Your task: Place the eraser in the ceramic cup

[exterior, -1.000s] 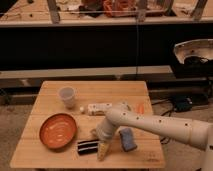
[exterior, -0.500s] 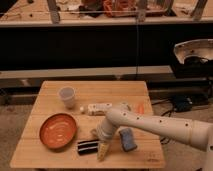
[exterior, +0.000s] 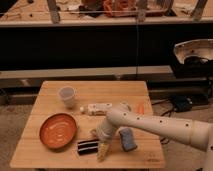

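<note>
The eraser (exterior: 88, 147), a flat black block with two white stripes, lies on the wooden table (exterior: 55, 155) near its front edge, right of the orange bowl. The ceramic cup (exterior: 67, 96), small and whitish, stands upright at the table's back left. My gripper (exterior: 102, 150) points down at the table just to the right of the eraser, its pale fingers next to the eraser's right end. The arm (exterior: 160, 126) reaches in from the right.
A wide orange-red bowl (exterior: 58, 130) sits at the front left. A white oblong block (exterior: 98, 108) lies mid-table, a blue-grey pad (exterior: 128, 139) right of the gripper, and a small orange item (exterior: 140, 108) at the right. A dark shelf unit stands behind.
</note>
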Controlling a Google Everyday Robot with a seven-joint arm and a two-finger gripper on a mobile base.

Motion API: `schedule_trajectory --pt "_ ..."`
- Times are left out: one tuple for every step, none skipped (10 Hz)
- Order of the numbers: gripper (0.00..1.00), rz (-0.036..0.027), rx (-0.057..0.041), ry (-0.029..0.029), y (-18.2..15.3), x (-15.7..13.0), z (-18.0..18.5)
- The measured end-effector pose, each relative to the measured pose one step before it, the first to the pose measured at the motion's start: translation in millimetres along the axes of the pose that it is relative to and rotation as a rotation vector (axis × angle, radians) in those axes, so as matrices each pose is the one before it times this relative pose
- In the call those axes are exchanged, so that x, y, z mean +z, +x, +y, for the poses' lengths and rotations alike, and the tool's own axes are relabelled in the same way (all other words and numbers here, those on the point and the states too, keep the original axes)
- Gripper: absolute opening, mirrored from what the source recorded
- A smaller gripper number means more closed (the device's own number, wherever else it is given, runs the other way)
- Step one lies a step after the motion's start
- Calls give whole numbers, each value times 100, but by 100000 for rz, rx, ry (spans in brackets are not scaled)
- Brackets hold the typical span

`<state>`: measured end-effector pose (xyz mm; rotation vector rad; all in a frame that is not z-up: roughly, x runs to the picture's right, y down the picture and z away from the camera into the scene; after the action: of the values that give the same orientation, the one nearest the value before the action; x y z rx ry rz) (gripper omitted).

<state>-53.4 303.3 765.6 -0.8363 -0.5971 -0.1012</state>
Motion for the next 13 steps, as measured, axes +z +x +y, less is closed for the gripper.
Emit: schedule_trajectory --pt "80 -60 68 -23 -14 0 26" --pt "80 -81 213 -48 26 5 89" --pt "80 -66 98 -27 -3 7 49" --pt "80 -33 100 7 18 -4 32" --pt "80 -113 -2 -19 -58 -8 17" --pt "80 -77 111 1 18 -6 35" --pt "80 -103 70 -38 -4 10 41" --pt "80 -81 104 -25 15 -1 48" --pt "80 -84 51 -14 -9 -5 43" --pt "80 -98 34 8 -23 -11 29" --pt "80 -92 82 -84 16 43 61" --pt "80 -71 219 -11 -2 20 127" --pt "80 -51 129 47 -3 8 59"
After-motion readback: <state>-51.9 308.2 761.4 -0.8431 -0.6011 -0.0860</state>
